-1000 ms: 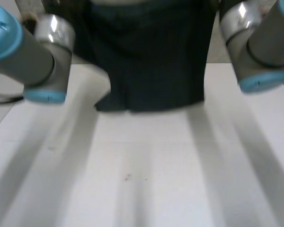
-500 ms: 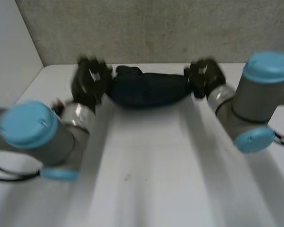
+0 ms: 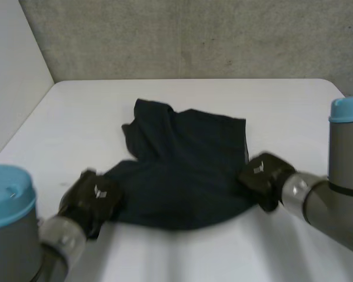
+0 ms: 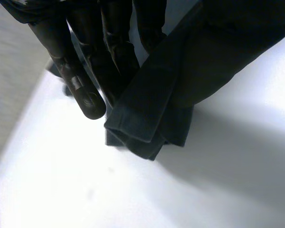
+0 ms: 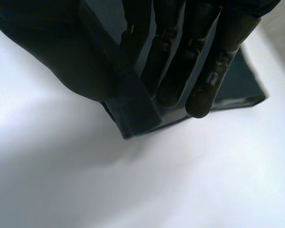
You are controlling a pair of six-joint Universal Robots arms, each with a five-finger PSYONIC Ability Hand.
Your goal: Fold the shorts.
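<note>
The dark shorts (image 3: 182, 170) lie spread on the white table (image 3: 194, 252), rumpled at the far left. My left hand (image 3: 94, 200) is at the cloth's near left corner and my right hand (image 3: 263, 176) at its near right corner. In the left wrist view, straight fingers (image 4: 85, 71) pinch a folded band of the shorts (image 4: 147, 118) against the thumb. In the right wrist view, the fingers (image 5: 199, 71) pinch the shorts' corner (image 5: 133, 109) the same way. Both corners sit just above the tabletop.
A grey wall (image 3: 182, 35) closes off the table's far edge and a pale panel (image 3: 12, 70) stands along its left side. Bare white tabletop lies in front of the shorts and on both sides.
The shorts hung raised close in front, then were swung out to the far side in a bunch. Now they lie spread out, with both hands drawn back to the near corners.
</note>
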